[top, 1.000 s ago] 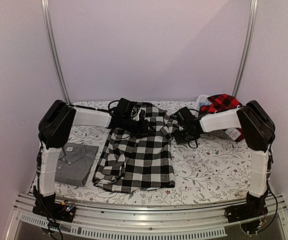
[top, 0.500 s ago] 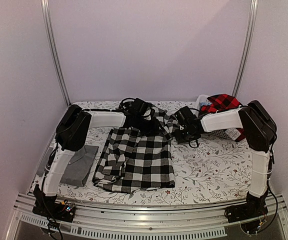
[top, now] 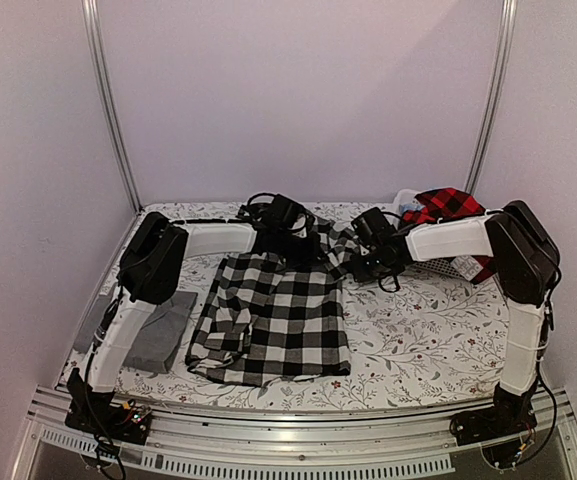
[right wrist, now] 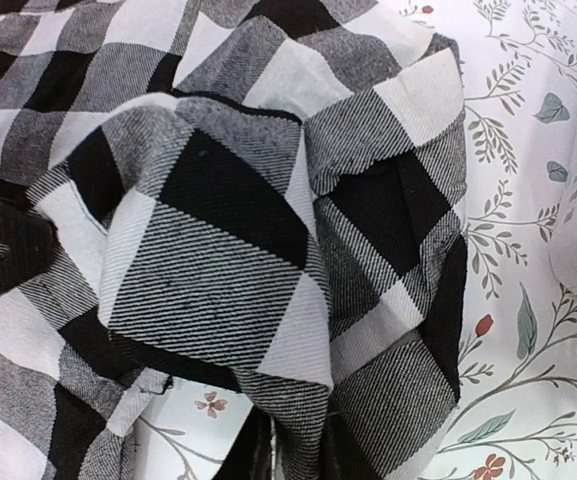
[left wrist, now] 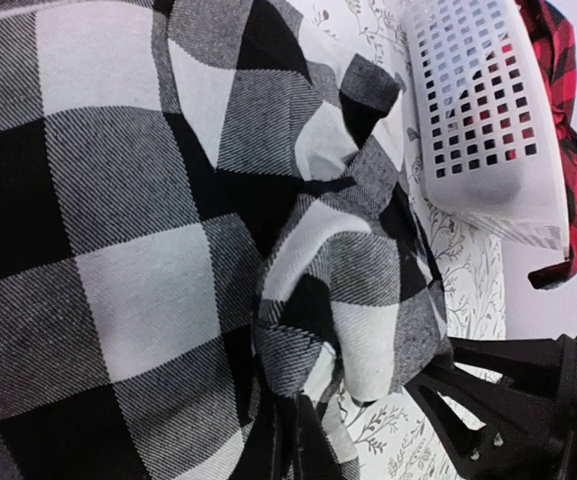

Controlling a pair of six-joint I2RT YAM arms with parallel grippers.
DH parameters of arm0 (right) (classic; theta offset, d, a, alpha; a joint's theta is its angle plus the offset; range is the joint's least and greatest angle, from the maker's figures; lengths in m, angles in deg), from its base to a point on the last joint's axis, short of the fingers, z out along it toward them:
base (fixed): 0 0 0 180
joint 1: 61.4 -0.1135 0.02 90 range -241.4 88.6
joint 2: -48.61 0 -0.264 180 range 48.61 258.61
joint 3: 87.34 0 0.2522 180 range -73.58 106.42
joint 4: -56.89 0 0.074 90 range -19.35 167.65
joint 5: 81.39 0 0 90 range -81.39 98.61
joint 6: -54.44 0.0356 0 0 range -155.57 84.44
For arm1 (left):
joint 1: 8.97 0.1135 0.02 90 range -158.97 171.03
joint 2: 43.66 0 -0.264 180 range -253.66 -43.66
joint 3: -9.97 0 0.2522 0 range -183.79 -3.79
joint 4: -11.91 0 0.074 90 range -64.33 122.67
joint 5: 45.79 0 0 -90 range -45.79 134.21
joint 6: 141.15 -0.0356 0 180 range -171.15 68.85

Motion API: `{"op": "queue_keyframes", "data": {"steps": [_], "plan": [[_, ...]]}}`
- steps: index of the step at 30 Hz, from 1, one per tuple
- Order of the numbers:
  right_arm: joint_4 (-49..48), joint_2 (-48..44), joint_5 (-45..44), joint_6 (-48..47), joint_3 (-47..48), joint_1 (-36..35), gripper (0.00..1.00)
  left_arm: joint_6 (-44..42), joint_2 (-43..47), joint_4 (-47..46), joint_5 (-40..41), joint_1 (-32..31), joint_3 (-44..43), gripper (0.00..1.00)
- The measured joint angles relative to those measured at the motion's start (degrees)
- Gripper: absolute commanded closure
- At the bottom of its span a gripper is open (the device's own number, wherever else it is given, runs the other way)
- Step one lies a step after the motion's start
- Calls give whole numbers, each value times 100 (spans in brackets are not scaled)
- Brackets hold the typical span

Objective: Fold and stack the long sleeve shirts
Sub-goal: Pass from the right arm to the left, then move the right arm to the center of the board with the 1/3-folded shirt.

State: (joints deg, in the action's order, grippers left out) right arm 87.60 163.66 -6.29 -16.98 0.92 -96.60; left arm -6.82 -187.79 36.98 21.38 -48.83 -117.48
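the black-and-white check shirt [top: 273, 320] lies spread in the middle of the table [top: 418, 330], its far edge bunched up. the left gripper [left wrist: 286, 445] is clamped on that bunched cloth. the right gripper [right wrist: 293, 450] has a fold at its fingertips, but whether it grips cannot be told. the grey shirt [top: 168, 335] lies at the left. the red-and-black check shirt [top: 448, 205] drapes over the white basket [left wrist: 478, 120] at the far right.
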Motion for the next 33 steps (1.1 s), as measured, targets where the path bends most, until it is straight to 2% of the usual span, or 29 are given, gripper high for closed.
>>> {"op": "queue_keyframes", "data": {"steps": [7, 9, 13, 18, 28, 33], "plan": [[-9, -527, 181, -48, -66, 2, 54, -284, 345, 118, -33, 111, 109, 100], [-2, -800, 238, -61, -136, 2, 51, -402, 605, 203, -68, 205, 118, 100], [-17, -1110, 352, -44, -151, 24, 51, -658, 1207, 326, -175, 522, 118, 100], [0, -1051, 511, 37, -105, 238, 54, -940, 1847, 520, -199, 938, 186, 100], [-9, -603, 981, 175, 70, 251, 48, -1165, 3025, 697, -83, 1534, 2041, 100], [-61, -271, 1231, 282, 201, 105, 47, -1222, 3171, 682, -39, 1788, 2588, 100]]}}
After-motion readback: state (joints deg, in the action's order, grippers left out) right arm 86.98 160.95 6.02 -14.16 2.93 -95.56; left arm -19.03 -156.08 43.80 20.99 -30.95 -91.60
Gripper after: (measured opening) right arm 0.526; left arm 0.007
